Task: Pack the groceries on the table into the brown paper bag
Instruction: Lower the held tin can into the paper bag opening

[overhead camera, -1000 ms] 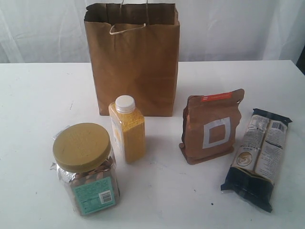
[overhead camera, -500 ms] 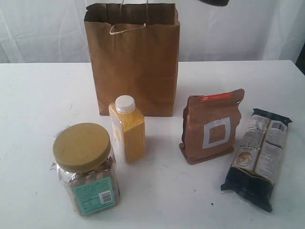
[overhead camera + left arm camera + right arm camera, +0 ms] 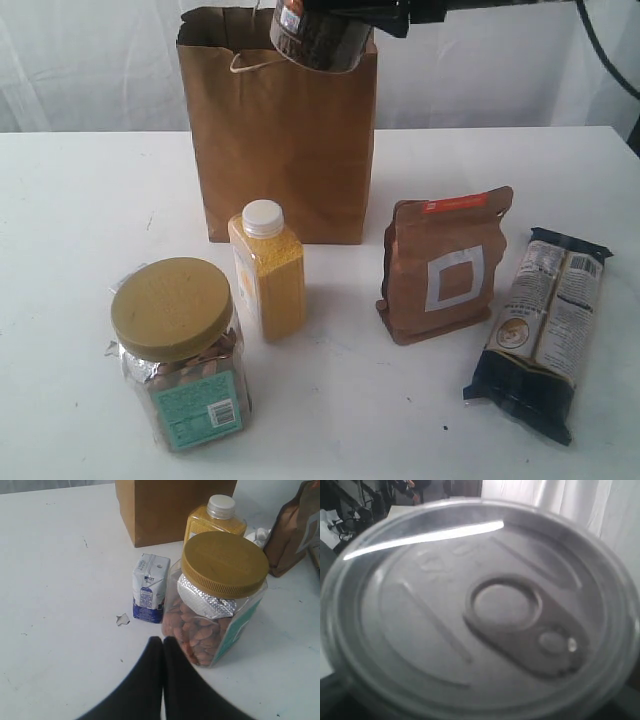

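holding can point(image 3: 318, 40) above bag point(image 3: 280, 150) in right gripper point(image 3: 350, 12) | left gripper point(image 3: 163, 645) closed, empty | unpacked: jar point(image 3: 185, 350), bottle point(image 3: 270, 275), pouch point(image 3: 445, 265), packet point(image 3: 545, 330), carton point(image 3: 149, 587)

A white bench point(image 3: 80, 200) carried a plain brown paper bag point(image 3: 280, 150). The jar point(image 3: 185, 375) was clear with a mustard-yellow lid point(image 3: 172, 307) and a teal label point(image 3: 198, 408). The bottle point(image 3: 270, 280) was yellow, capped white. The pouch point(image 3: 445, 265) was copper-brown with a white square outline and a red strip point(image 3: 455, 204). The packet point(image 3: 540, 335) was dark blue and cream. The carton point(image 3: 149, 587) was white and blue. The can point(image 3: 480, 605) had a grey top.
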Motion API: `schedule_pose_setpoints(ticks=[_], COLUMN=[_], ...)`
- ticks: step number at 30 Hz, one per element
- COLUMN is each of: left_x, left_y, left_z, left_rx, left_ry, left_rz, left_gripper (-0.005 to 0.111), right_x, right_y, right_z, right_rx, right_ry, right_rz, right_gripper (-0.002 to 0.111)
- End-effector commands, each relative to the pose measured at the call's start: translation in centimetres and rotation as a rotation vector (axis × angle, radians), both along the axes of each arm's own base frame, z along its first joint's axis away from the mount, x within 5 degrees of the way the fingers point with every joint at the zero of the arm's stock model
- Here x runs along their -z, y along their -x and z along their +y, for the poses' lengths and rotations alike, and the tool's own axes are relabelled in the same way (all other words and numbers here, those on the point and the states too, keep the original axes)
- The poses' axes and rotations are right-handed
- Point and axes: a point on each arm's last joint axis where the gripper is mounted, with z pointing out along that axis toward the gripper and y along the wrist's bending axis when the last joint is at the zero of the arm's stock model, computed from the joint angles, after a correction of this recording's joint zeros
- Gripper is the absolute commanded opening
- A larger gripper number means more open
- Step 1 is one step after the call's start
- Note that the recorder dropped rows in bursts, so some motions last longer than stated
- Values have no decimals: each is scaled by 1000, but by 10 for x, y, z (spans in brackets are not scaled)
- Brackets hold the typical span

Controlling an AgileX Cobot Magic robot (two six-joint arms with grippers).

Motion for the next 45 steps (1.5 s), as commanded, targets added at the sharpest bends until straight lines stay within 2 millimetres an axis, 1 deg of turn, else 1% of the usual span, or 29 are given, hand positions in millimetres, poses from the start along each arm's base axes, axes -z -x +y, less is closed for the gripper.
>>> schedule_pose_setpoints(ticks=[1, 2, 3, 6, 9, 16, 20, 27, 30, 33, 35, 37, 41, 45], left_x=[2, 2, 2, 2, 2, 2, 2, 2, 2, 2, 2, 2, 2, 2], left_y=[0, 0, -1, -1, -1, -1, -1, -1, -1, -1, -1, -1, -1, -1], left_z=[-1, -1, -1, -1, -1, -1, -1, -1, -1, -1, -1, -1, -1, -1], left_rx=[1, 0, -1, -1, -1, -1, -1, -1, -1, -1, -1, -1, -1, -1], left_ry=[16, 17, 17, 17, 17, 17, 17, 17, 17, 17, 17, 17, 17, 17], left_rz=[12, 10, 10, 10, 10, 10, 10, 10, 10, 10, 10, 10, 10, 10], left_gripper=[0, 0, 0, 0, 0, 0, 0, 0, 0, 0, 0, 0, 0, 0], right_x=[5, 13, 18, 25, 22, 14, 11, -1, 2, 11, 16, 16, 8, 5], right_y=[7, 10, 9, 7, 6, 14, 11, 8, 5, 1, -1, -1, 1, 2], right_z=[8, 15, 19, 31, 40, 54, 54, 46, 43, 38, 36, 39, 47, 51], right_rx=[-16, -32, -13, 39, 78, 62, 114, 275, 326, 405, 425, 422, 432, 449], right_ry=[-54, -30, -2, 74, 68, -2, -7, 23, 38, 93, 122, 129, 97, 83], right_rz=[59, 26, -13, -136, -194, -207, -211, -245, -232, -241, -274, -326, -466, -505], right_gripper=[0, 0, 0, 0, 0, 0, 0, 0, 0, 0, 0, 0, 0, 0])
